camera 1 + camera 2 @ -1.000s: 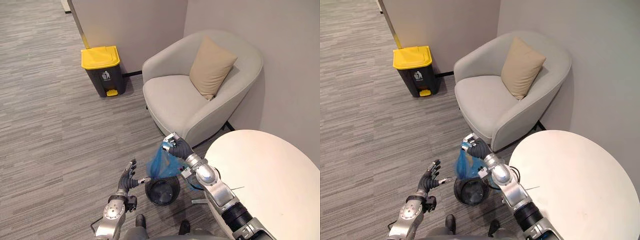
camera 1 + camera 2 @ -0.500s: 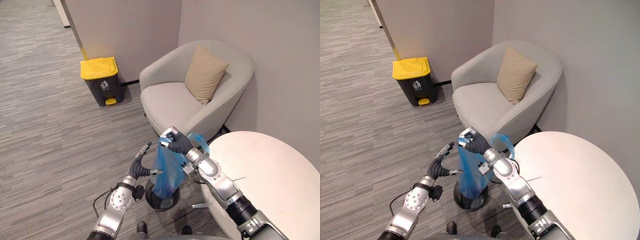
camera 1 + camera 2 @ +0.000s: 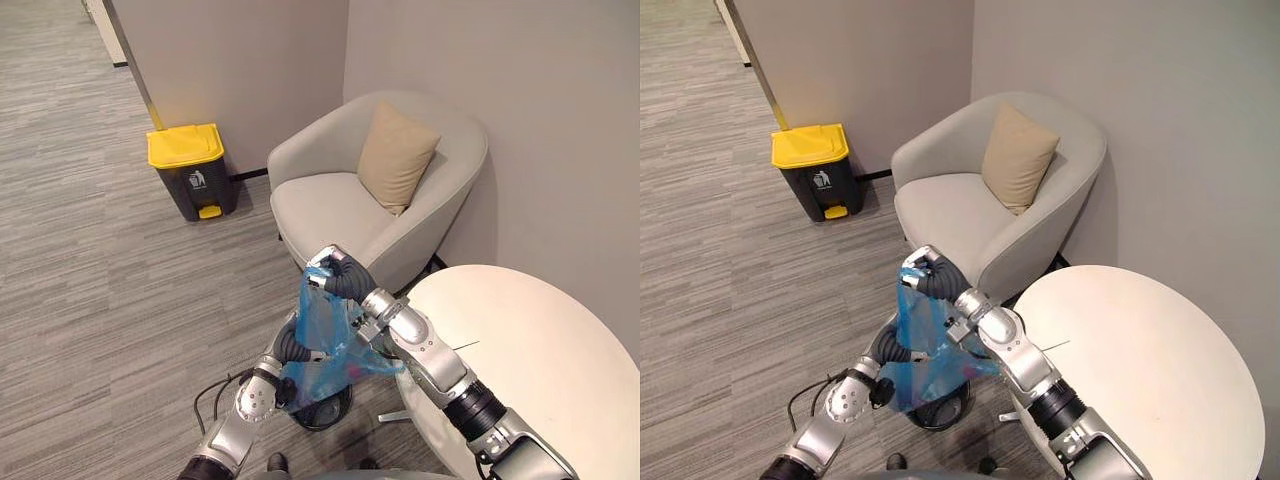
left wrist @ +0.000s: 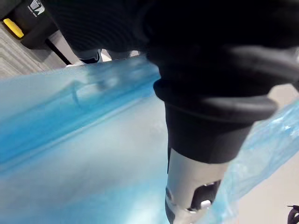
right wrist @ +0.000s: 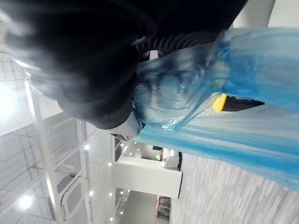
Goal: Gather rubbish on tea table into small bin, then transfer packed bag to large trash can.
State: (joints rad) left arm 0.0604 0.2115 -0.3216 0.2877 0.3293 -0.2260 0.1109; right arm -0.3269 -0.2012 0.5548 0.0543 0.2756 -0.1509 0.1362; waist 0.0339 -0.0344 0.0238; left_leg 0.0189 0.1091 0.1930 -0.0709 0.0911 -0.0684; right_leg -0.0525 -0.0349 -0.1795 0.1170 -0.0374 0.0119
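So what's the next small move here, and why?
Probably raise the right hand higher: it grips the top of the blue bag, whose bottom hangs at the rim of the small bin. Once clear, it can go to the yellow-lidded trash can.

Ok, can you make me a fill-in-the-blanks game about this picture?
The right hand grips the top of the ___ bag.
The big trash can has a ___ lid.
The cushion rests on the ___.
Missing words: blue; yellow; armchair.
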